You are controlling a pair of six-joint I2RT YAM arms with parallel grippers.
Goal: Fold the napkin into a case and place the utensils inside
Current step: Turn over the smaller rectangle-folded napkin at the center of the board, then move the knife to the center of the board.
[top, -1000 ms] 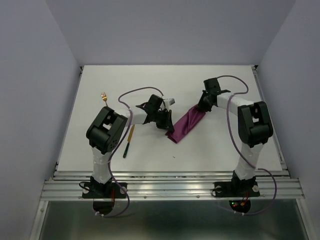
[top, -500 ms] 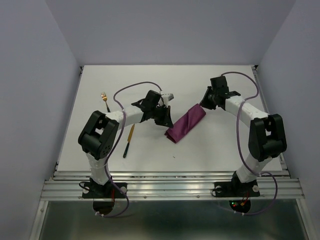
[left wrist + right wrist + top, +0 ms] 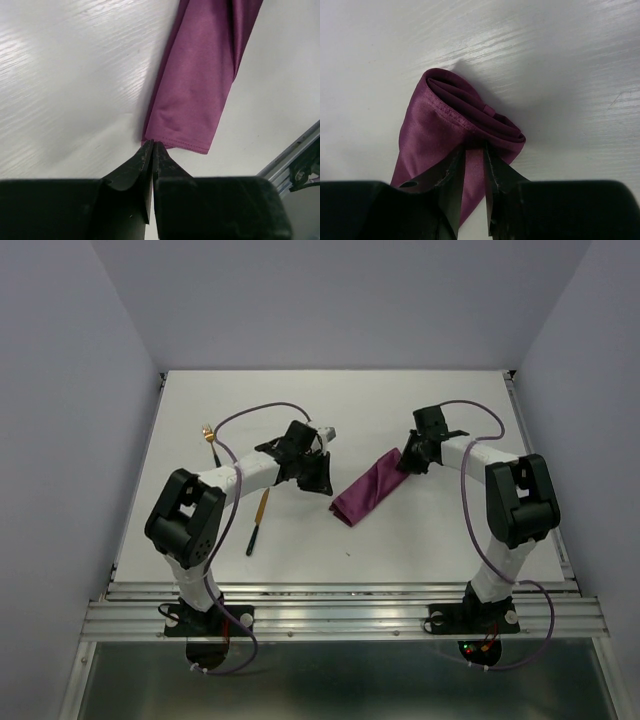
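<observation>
I find the case (image 3: 370,487) lying flat on the table (image 3: 450,540), with its long axis running diagonally from near-left to far-right. The right gripper (image 3: 474,152) is slightly open at the far, open end. The left gripper (image 3: 152,146) has its jaws together and empty, tips just beside the near hemmed corner. The knife (image 3: 258,519) and fork (image 3: 208,434) lie further left, so the left gripper is nearer to them.

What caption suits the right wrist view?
Right hand is slightly open at the folded end of the plum napkin on the white table.
</observation>
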